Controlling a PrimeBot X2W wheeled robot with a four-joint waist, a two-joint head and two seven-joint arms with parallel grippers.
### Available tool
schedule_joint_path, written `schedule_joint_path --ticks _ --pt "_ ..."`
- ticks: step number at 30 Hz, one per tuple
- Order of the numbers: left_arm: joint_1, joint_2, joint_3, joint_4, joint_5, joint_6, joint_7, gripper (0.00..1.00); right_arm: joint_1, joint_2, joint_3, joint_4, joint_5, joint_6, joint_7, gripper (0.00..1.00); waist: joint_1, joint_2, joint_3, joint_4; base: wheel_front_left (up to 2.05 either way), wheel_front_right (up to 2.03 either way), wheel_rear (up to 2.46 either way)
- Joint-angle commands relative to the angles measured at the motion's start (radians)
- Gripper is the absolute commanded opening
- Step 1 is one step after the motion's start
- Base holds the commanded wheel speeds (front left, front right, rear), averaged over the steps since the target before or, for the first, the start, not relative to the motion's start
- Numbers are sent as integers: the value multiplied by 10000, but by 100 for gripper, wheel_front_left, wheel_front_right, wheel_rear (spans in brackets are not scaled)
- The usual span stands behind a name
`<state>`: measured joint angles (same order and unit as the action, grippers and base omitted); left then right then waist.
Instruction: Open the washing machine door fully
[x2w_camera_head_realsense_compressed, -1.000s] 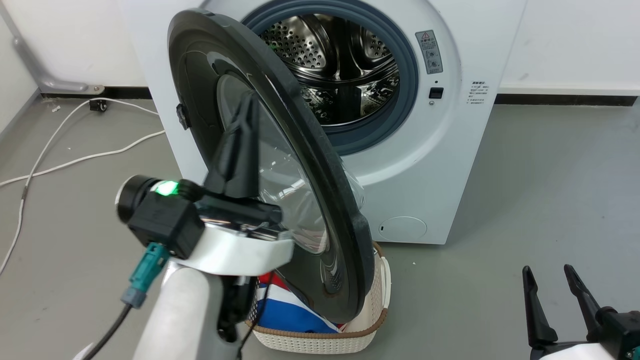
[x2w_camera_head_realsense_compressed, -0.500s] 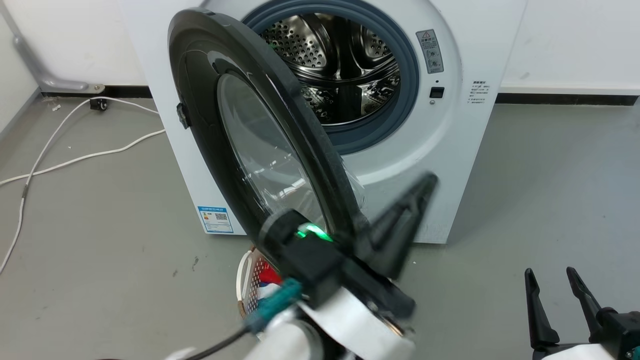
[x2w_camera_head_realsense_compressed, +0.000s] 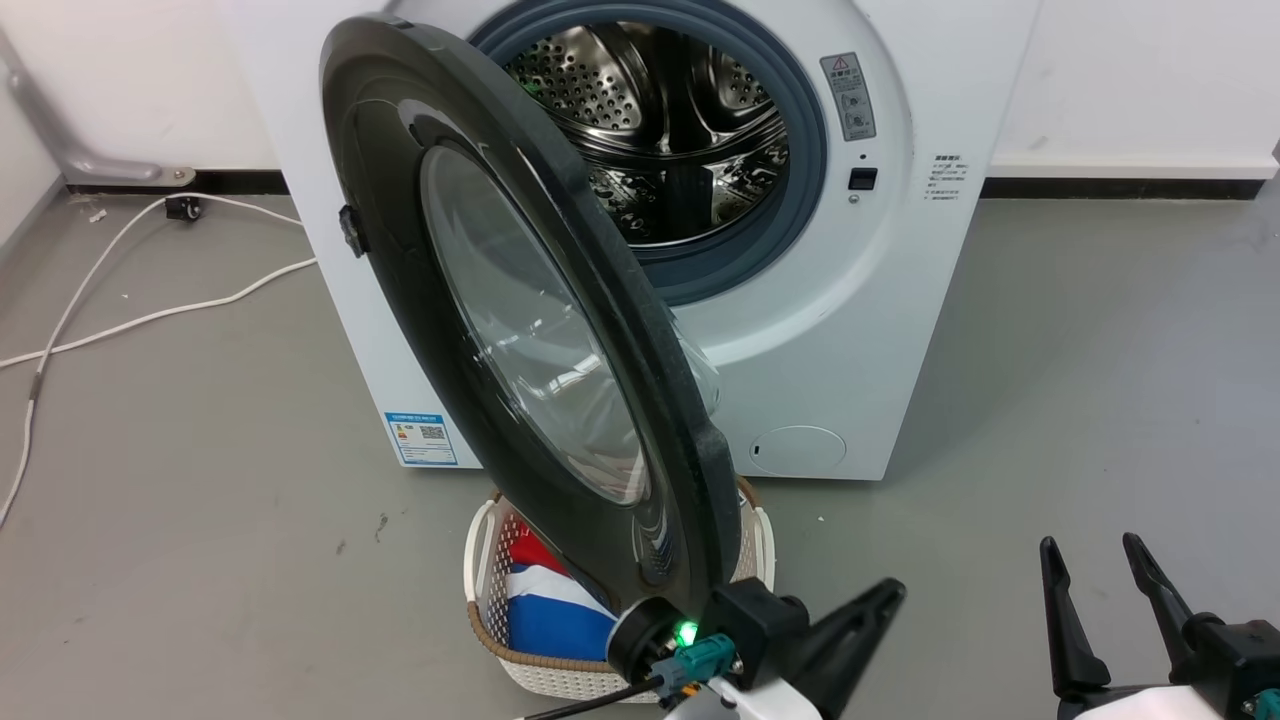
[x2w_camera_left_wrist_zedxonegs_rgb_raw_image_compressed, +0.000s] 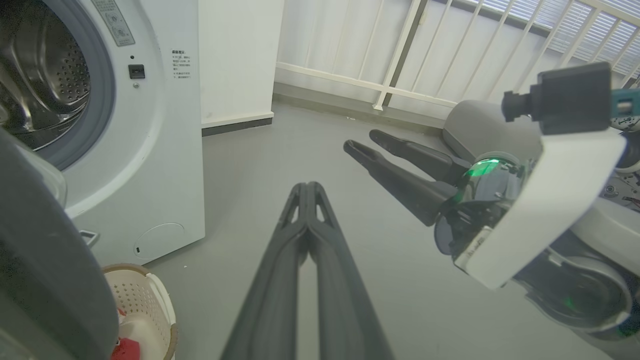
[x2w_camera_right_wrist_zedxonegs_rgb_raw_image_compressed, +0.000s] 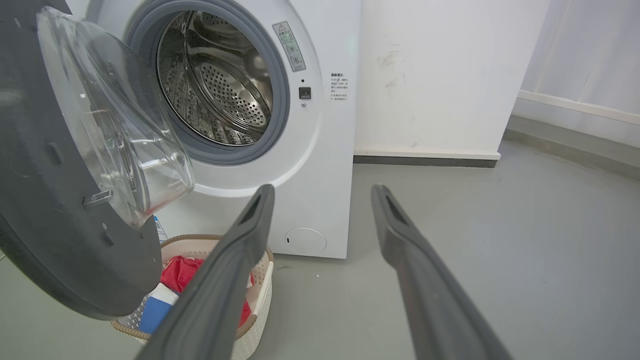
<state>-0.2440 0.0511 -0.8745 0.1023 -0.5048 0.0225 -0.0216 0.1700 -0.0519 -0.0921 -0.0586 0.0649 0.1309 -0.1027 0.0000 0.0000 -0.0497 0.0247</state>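
Notably, the door (x2w_camera_head_realsense_compressed: 520, 330) stood partly open, swung out from the left side of the machine (x2w_camera_head_realsense_compressed: 880, 330), with its lower rim above the basket (x2w_camera_head_realsense_compressed: 490, 560) and the drum (x2w_camera_head_realsense_compressed: 660, 130) exposed. The left gripper (x2w_camera_head_realsense_compressed: 885, 597) hung just right of the door's lower rim, apart from it, fingers pressed together and holding nothing. The right gripper (x2w_camera_head_realsense_compressed: 1090, 545) sat low at the right, fingers spread, empty.

basket (x2w_camera_head_realsense_compressed: 550, 680) partly behind door (x2w_camera_head_realsense_compressed: 385, 260), sticker (x2w_camera_head_realsense_compressed: 847, 97) unreadable
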Motion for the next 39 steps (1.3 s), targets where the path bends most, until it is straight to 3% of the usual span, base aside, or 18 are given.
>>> schedule_joint_path --ticks 1,13,22,31,39 --pt "-222 -10 0 190 -3 90 -120 0 -95 24 -6 55 -26 -3 -38 100 0 0 17 -38 0 0 0" --pt "-1373 -7 297 2413 -828 1009 -1642 0 -274 24 125 403 46 -3 -171 100 0 0 158 -378 0 0 0" --pt "-1805 -8 416 3377 -1390 1348 -2153 0 -351 24 140 602 177 -3 -236 100 0 0 188 -365 0 0 0" --pt "-1417 134 775 3521 -1448 1611 -2388 0 -367 24 31 752 200 -3 -311 100 0 0 111 -146 0 0 0" --pt "-781 513 1062 2608 -1193 1948 -2441 0 -314 24 -61 804 206 -3 -277 100 0 0 24 161 0 0 0"
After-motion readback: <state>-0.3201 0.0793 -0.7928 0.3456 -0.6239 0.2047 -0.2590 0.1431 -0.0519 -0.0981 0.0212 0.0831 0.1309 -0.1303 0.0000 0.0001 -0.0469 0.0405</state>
